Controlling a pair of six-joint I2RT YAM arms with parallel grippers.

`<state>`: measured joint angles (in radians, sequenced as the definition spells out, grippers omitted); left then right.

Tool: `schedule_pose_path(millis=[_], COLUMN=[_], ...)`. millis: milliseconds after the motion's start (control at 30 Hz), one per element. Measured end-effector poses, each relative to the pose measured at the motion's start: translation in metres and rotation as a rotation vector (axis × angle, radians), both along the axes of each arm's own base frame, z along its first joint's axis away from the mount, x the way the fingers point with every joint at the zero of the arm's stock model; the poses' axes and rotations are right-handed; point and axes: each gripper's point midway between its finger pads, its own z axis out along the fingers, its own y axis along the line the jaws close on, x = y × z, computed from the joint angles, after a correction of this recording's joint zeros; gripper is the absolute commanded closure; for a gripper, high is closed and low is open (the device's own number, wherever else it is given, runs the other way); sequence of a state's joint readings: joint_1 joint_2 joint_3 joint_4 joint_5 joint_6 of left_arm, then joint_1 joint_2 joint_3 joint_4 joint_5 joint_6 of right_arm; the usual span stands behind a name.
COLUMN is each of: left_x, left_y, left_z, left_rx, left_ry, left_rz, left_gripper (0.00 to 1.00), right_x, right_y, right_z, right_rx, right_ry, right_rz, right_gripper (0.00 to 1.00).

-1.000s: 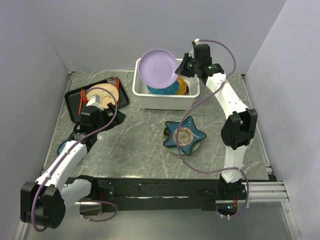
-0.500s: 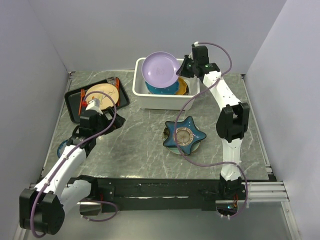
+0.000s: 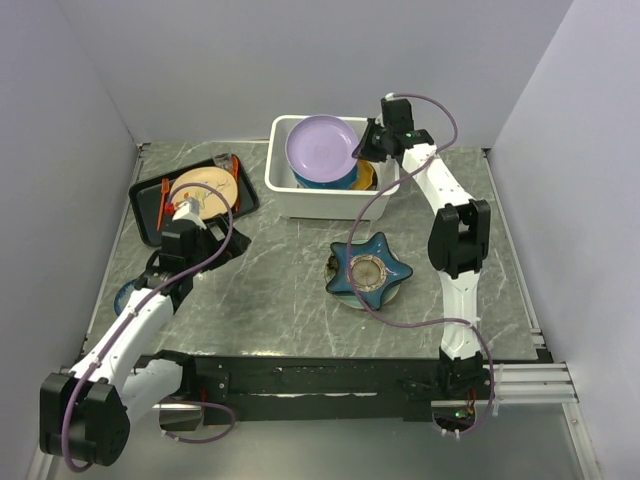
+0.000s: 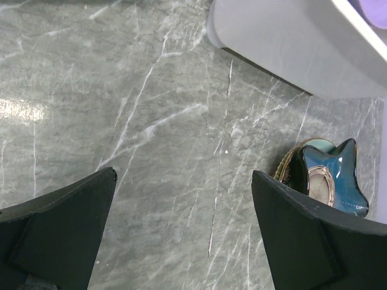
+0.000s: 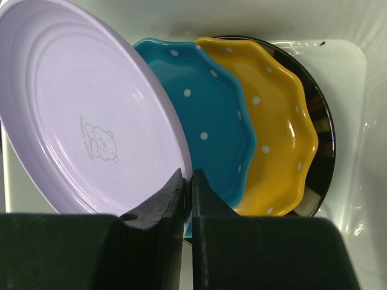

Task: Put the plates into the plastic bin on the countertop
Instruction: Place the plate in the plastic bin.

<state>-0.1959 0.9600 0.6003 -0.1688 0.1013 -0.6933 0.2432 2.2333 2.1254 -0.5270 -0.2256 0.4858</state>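
Grey marble-veined countertop, pale walls on three sides. White plastic bin at far centre of it.

Right gripper over right end of bin, jaws nearly closed, pinching rim of lilac plate. Wrist view: fingertips clamped on plate edge, small bear print on lilac plate, plate tilted above bin contents. Cannot tell if touching anything below.

Already inside bin: blue dotted plate, scalloped edge. Yellow dotted plate overlapping on its right, also scalloped. Dark plate, glossy, beneath both. White bin wall on right.

Navy star-shaped plate on countertop in front of bin, on top of a stack, pale rim showing underneath. Well apart from both grippers. Also seen at right edge of left wrist view.

Left gripper spread wide, nothing between fingers, over bare countertop beside black tray. Beige plate on tray. Small blue bowl partly hidden beside left arm.
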Motion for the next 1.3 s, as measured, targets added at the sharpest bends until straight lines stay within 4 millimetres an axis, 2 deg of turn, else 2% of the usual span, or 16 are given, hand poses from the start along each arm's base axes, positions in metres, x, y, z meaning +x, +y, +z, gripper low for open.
schedule_pose_path(millis=[267,567,900,1033,1167,1300], left_x=[0.002,0.010,0.022,0.021,0.018,0.014], left_y=[-0.004,-0.014,-0.025,-0.028,-0.029,-0.027], left_z=[-0.008,-0.022,-0.016,-0.016,-0.010,0.006], left_rx=[-0.006,-0.021,-0.050,-0.051,-0.052,-0.052], left_ry=[0.025,0.070,0.055,0.055,0.039,-0.006], left_rz=[-0.015,-0.058,-0.102,-0.112,-0.116,-0.107], left_gripper=[0.01,0.01,0.01,0.01,0.01,0.01], right_x=[-0.001,-0.007,-0.022,-0.023,-0.023,-0.021], right_y=[0.004,0.006,0.008,0.009,0.008,0.009], right_z=[-0.003,-0.037,-0.066,-0.056,-0.027,0.001], right_rx=[0.013,0.010,0.017,0.019,0.026,0.035], right_ry=[0.010,0.088,0.138,0.115,0.060,0.002], right_rz=[0.018,0.037,0.062,0.062,0.058,0.059], right_gripper=[0.96,0.86,0.55,0.47,0.41,0.37])
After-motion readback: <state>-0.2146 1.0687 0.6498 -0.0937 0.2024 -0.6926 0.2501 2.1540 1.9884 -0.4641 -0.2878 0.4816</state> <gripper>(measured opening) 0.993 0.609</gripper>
